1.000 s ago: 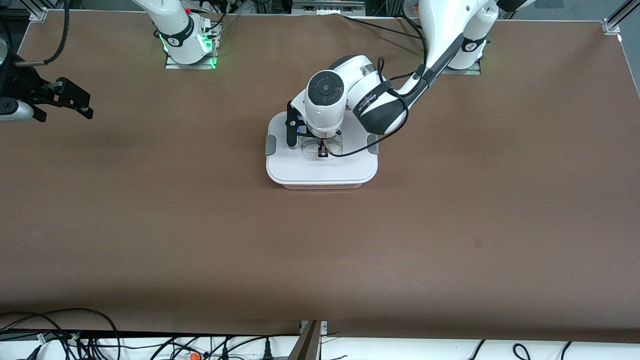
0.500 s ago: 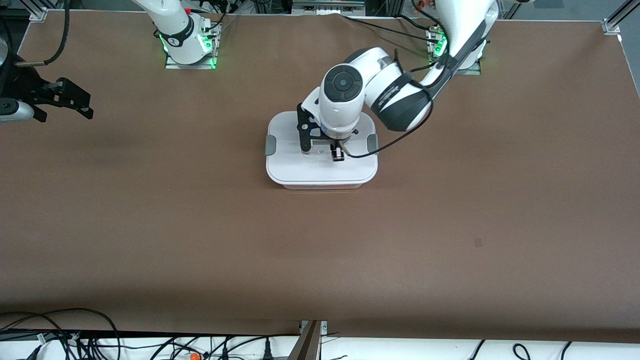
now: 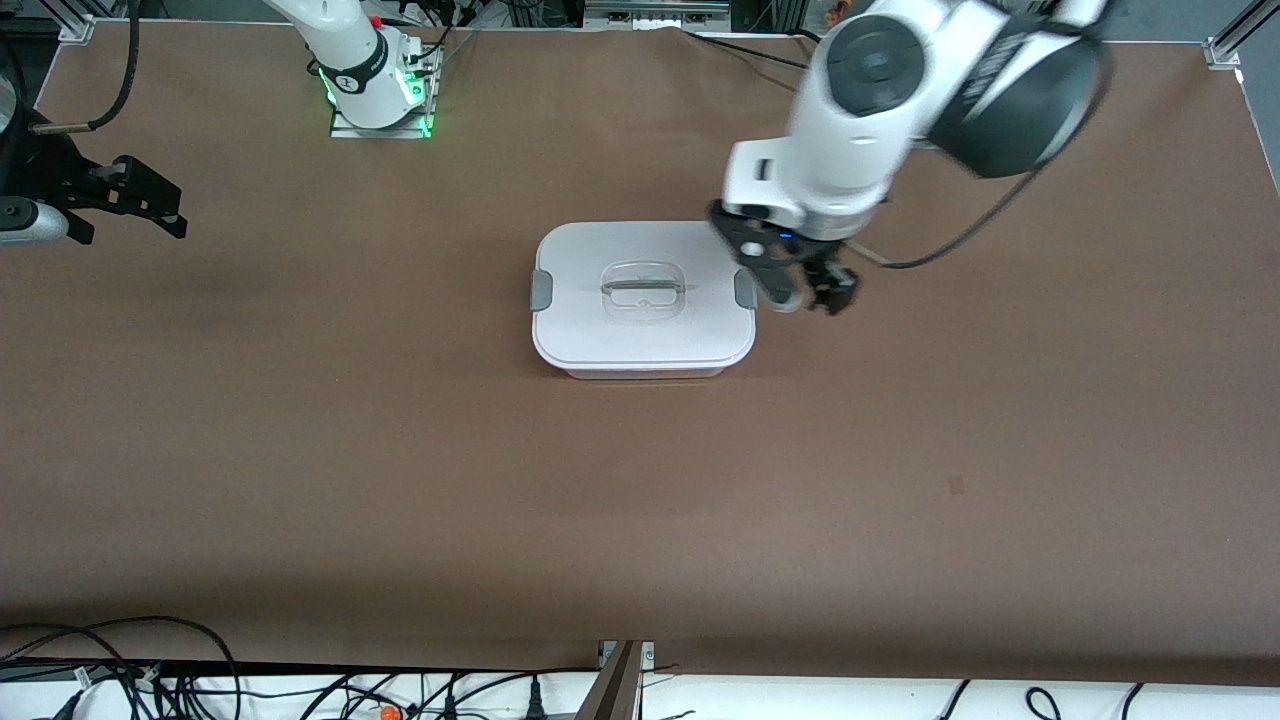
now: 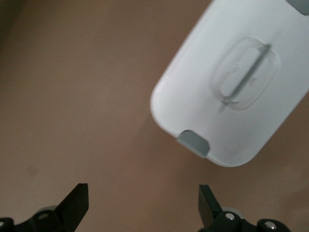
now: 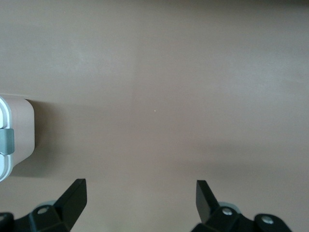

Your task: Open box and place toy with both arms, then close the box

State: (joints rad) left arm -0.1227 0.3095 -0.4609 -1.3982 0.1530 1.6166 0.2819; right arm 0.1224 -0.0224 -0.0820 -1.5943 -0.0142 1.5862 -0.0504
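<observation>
Box (image 3: 643, 345), one only: rounded-rectangular plastic container, translucent pinkish base just showing under a flat white lid (image 3: 600, 335), sits shut on the brown table (image 3: 400, 450), about midway between my two bases. Lid lies square on the base. Grey side clips: two, one toward my right arm's end (image 3: 540, 290), one toward my left arm's end (image 3: 745, 288). One recessed centre handle (image 3: 644, 289), a grey bar in a clear oval dish, nothing touching it.

My left gripper (image 3: 805, 290) is up in the air over bare table just beside the clip at my left arm's end of the box. Fingers wide, holding nothing. The left arm (image 3: 860, 120) comes down steeply from its base, wrist bent so the fingers point at the table; a black cable (image 3: 960, 240) loops off it. My left wrist view shows both fingertips (image 4: 77, 205) spread, with the lid and one clip (image 4: 194, 142) clear of them.

My right gripper (image 3: 135, 200) waits high over bare table on my right arm's side, well apart from the box. Fingers (image 5: 72, 198) wide, empty; one box corner with a clip (image 5: 6, 141) shows in that wrist view.

No toy visible in any view.
</observation>
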